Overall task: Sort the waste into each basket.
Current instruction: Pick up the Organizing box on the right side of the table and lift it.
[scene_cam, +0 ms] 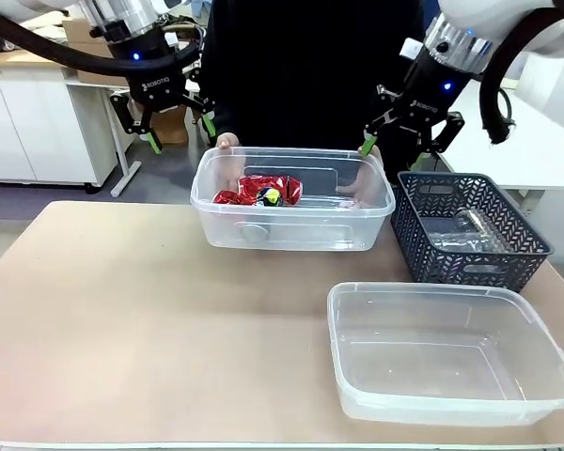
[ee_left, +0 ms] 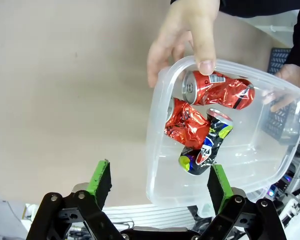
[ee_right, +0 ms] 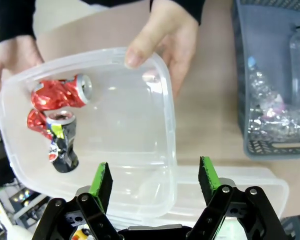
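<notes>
Looking at this one, the can half seems done to me: the red cans and a blue-yellow can lie in the clear tub, which the person's hands grip by its far corners at the top middle of the front frame. The left hand hangs above the tub's left end, jaws wide with nothing between them. The right hand hangs above its right end, also spread and empty. The bottle half is done too, I reckon, with the bottles lying in the grey lattice basket at the right edge of the frame. That puts them just down and right of the right hand, so that arm is clearly the nearer one. Their long axes are hard to call through the lattice. The second clear tub sits on the counter at lower right, just in front of the basket, with nothing in it. On print, the cans are too crushed to read, one bottle shows a pink scrap of label, and the left hand's body reads ROBOTIQ.
</notes>
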Motion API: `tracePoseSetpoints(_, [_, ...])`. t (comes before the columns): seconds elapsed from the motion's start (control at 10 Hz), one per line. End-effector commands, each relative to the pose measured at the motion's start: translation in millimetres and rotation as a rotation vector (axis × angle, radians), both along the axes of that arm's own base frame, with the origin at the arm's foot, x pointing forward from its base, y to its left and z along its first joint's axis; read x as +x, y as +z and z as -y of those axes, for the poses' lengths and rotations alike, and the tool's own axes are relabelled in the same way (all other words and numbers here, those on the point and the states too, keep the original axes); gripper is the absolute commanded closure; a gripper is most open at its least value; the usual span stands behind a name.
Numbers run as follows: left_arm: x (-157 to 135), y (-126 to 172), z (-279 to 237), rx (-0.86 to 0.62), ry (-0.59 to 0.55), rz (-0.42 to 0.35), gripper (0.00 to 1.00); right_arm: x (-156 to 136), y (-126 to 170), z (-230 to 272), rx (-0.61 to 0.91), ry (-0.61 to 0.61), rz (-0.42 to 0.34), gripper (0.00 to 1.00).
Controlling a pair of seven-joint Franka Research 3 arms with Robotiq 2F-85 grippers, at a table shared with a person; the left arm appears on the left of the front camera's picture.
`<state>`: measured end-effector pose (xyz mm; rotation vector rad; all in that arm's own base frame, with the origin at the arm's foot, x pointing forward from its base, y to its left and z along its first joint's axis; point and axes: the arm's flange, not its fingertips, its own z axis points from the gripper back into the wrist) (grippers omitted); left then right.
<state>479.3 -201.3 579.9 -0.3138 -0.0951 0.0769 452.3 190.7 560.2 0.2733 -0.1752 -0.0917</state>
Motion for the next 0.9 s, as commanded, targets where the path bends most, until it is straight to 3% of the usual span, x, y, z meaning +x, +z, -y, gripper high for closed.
tracePoseSetpoints(0.0, [0.4, 2.5, 0.0, 0.002, 0.007, -0.003, 0.00, 2.4, 2.5, -1.0, -0.009, -0.016, 0.003, 0.11])
tracePoseSetpoints(0.3, [0.1, 0.7, 0.1, 0.000, 0.000, 0.001, 0.00, 0.1, 0.2, 0.1, 0.000, 0.000, 0.000, 0.11])
tracePoseSetpoints(0.4, [-28.8, 14.1, -9.3, 0.024, -0.052, -0.077, 0.00, -34.4, 20.4, 33.8, 0.025, 0.059, 0.039, 0.11])
tracePoseSetpoints(0.5, [-72.5, 28.5, -22.7, 0.048, -0.128, -0.064, 0.00, -74.9, 29.2, 68.4, -0.014, 0.090, 0.036, 0.11])
tracePoseSetpoints(0.6, [-116.1, 38.4, -29.7, 0.090, -0.198, -0.024, 0.00, -113.2, 28.3, 100.7, -0.084, 0.092, 0.026, 0.11])
tracePoseSetpoints(0.7, [-151.8, 36.1, -21.5, 0.043, -0.307, -0.033, 0.00, -149.8, 17.7, 134.2, -0.181, 0.139, 0.007, 0.11])
tracePoseSetpoints(0.8, [-167.2, 18.7, -3.7, 0.045, -0.320, -0.065, 0.00, -173.8, 3.6, 154.9, -0.266, 0.158, -0.042, 0.11])
